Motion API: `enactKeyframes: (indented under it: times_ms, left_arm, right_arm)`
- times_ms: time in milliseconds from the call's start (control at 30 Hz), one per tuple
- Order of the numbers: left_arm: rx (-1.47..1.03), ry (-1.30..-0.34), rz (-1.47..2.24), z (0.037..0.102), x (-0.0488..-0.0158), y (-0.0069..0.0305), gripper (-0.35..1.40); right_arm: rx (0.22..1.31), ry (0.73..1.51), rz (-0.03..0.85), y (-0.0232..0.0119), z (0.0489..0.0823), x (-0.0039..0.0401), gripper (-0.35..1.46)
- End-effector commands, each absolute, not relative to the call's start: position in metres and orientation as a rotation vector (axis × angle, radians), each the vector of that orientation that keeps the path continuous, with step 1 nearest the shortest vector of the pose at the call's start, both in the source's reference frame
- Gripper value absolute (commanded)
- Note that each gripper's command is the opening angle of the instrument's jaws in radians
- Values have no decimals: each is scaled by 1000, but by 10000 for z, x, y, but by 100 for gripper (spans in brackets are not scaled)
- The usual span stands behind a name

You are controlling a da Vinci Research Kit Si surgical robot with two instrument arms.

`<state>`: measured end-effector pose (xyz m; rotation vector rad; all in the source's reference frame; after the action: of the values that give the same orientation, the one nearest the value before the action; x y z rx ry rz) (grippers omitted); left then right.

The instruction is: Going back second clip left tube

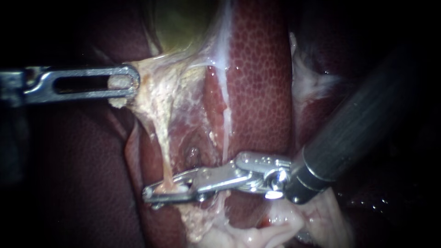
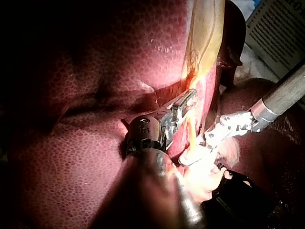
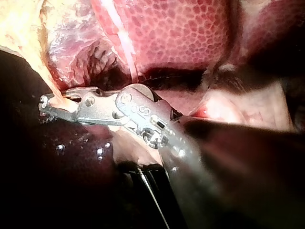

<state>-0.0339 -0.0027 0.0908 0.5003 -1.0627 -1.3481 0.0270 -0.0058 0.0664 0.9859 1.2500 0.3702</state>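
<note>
My left instrument (image 1: 125, 86) comes in from the left, its slotted jaws shut on pale tissue (image 1: 151, 87) under the greenish gallbladder (image 1: 183, 23), holding it taut. From that tissue the thin pale left tube (image 1: 161, 147) runs down into the jaws of my right instrument (image 1: 154, 193), which lie close together on it from both sides. In the right wrist view the right instrument (image 3: 50, 104) grips the same tube (image 3: 47, 78). The left wrist view shows my left instrument (image 2: 187, 101) on the stretched tissue. A clip is not clearly seen.
Mottled red liver (image 1: 262, 69) lies behind and to the right of the tube. No second tube is clearly seen beside the left one. Pale fatty tissue (image 1: 257, 229) bunches under the right instrument's wrist. Dark liver (image 1: 69, 174) fills the lower left.
</note>
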Motion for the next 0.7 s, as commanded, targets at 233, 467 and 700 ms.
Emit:
enactKeyframes:
  times_ms: [233,467,700]
  left_arm:
    - [501,-1063,-1348,908,-338,-27,-35]
    - [501,-1063,-1348,908,-338,-26,-35]
    - [501,-1063,-1348,908,-338,-26,-35]
  right_arm:
    - [986,1250,371,-57,662,271,-35]
    - [991,1248,377,-56,656,274,6]
    - [861,1311,381,-46,654,279,58]
